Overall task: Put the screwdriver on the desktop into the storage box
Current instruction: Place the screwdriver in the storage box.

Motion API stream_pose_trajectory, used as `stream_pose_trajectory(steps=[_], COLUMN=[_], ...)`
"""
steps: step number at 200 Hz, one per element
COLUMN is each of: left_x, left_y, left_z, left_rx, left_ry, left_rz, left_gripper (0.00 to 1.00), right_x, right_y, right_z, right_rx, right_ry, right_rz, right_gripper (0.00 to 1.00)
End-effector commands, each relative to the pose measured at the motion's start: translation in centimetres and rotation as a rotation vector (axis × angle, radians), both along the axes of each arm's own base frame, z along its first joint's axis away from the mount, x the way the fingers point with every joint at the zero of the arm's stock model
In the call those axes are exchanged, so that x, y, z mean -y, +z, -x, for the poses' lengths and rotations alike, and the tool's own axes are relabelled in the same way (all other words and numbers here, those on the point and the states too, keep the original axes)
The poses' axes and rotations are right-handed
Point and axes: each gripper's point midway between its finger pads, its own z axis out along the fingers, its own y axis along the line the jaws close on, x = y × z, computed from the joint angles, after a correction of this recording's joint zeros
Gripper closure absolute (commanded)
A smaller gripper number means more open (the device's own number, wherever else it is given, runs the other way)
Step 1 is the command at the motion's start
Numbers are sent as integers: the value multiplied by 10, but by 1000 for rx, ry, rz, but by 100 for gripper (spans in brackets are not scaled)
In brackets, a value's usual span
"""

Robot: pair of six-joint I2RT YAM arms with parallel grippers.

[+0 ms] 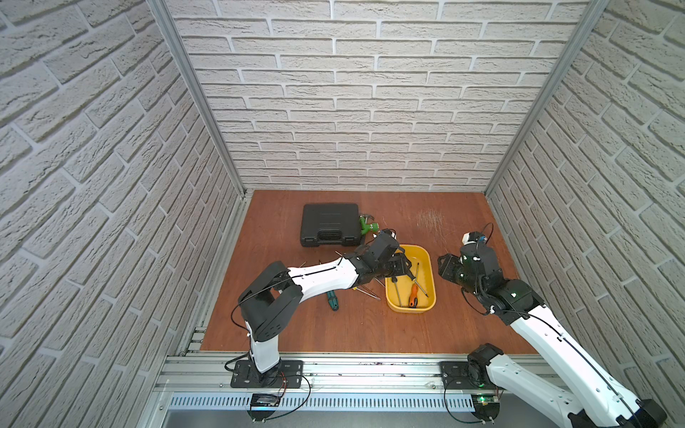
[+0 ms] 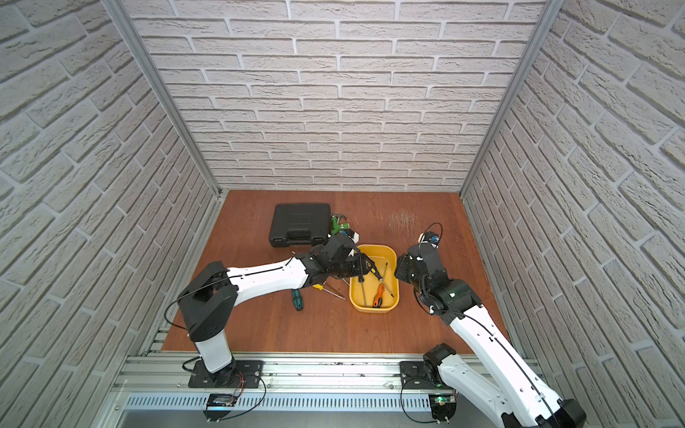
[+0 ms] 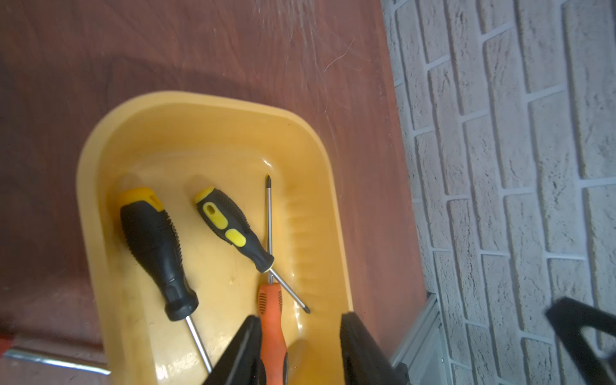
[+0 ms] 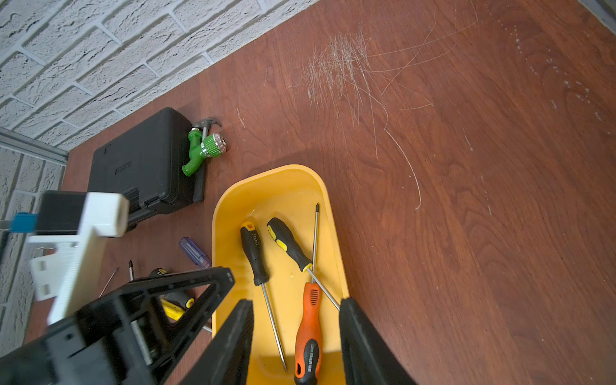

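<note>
Wood desktop (image 1: 333,326), yellow storage box (image 1: 409,309) holding three screwdrivers (image 4: 311,333), left tool (image 3: 300,318) and right tool (image 4: 296,301) parted, empty

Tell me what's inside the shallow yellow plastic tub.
An orange-handled screwdriver, a slim black-and-yellow screwdriver across its shaft, a thicker black-handled screwdriver. From above, the left gripper hides the yellow tub's far corner.

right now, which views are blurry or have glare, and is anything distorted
Left wrist view: soft overall, the storage box rim smeared, a small glare spot on its floor. Right wrist view: sharp on the orange screwdriver, but the white mount on the left arm is blurred. Both top views: evenly lit, brick walls bowed by the wide lens.
</note>
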Motion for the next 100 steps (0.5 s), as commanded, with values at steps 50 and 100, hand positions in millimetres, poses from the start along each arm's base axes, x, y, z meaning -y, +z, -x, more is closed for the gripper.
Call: stream_pose_trajectory(steps=[50, 100], left_x=[-117, -222], left_y=[99, 69], left_z=[-4, 9], left_rx=[382, 304], left_ry=[114, 342], left_rz=[-246, -288], left_gripper=[57, 56], right_x=[-20, -66], right_y=[-1, -7], right_z=[-11, -24], right_rx=[-4, -39], right_ry=[88, 249], right_rz=[-41, -118], right_gripper=[53, 53])
